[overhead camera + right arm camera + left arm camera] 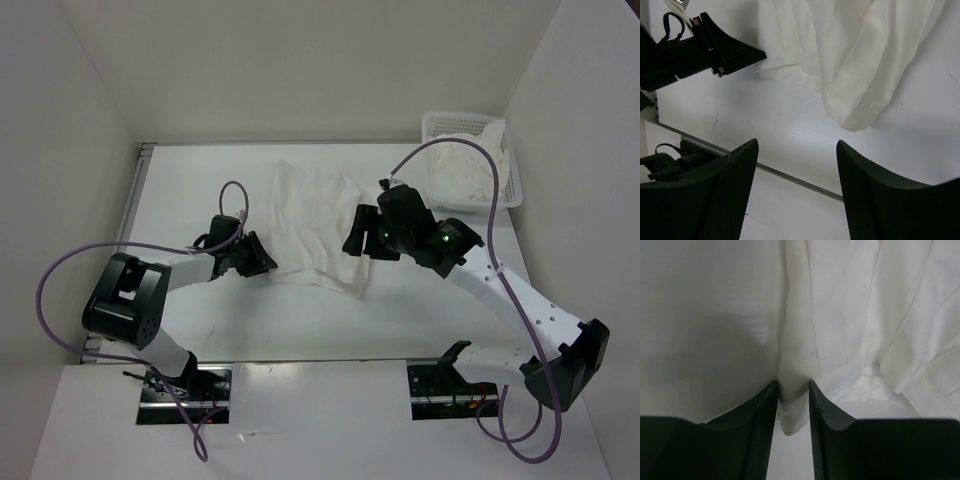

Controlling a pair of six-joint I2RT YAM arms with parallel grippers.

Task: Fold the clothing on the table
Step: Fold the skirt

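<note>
Overhead, the white surface point(200, 310) is sitting boxed in by plain white walls point(300, 60), with a mesh basket point(515, 190) holding a cloth bundle point(460, 165) in the far right corner. The clothing point(310, 215) is lying spread mid-surface. The left end effector point(792, 390) is closing on its near left edge, fabric between the fingers point(760, 430). The right end effector point(797, 145) is hovering by its right edge, jaws apart, nothing between them. The right arm point(500, 285) is covering part of that edge, and white on white is blurring the clothing's outline.
</note>
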